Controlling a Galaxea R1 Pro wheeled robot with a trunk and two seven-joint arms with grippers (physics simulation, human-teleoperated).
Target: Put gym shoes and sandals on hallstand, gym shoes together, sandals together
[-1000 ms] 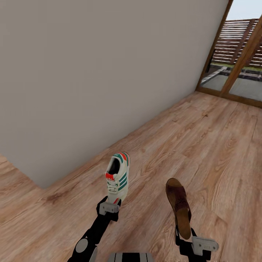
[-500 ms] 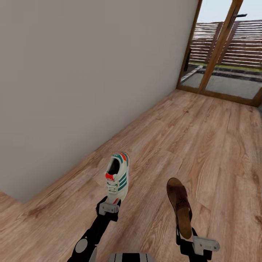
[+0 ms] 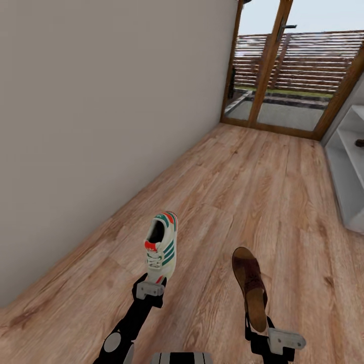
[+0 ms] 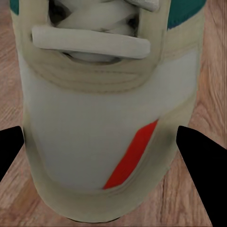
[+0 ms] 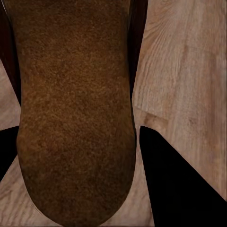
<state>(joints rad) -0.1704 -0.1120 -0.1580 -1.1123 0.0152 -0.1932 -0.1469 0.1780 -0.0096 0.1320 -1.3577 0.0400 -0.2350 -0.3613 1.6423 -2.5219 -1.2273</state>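
My left gripper [image 3: 154,282] is shut on the toe of a white gym shoe [image 3: 162,246] with green stripes and red patches, held above the corridor floor [image 3: 263,192]. Up close, the left wrist view has the shoe's toe [image 4: 109,127] between the dark fingers [image 4: 201,163]. The right gripper [image 3: 257,326] is shut on one end of a brown sandal [image 3: 248,285], also lifted off the floor. In the right wrist view the sandal's brown insole [image 5: 75,109] lies between the fingers [image 5: 177,184]. A corner of the light-grey hallstand [image 3: 349,172] shows at the far right edge.
A plain beige wall [image 3: 101,111] runs along the left. A wood-framed glass door [image 3: 283,76] closes the far end of the corridor, with a slatted fence outside. A small dark object [image 3: 359,143] sits on a hallstand shelf.
The view has swung to the right: the wall slid left, the door moved toward the centre and the hallstand came into sight. Both grippers hold their shoe and sandal as before.
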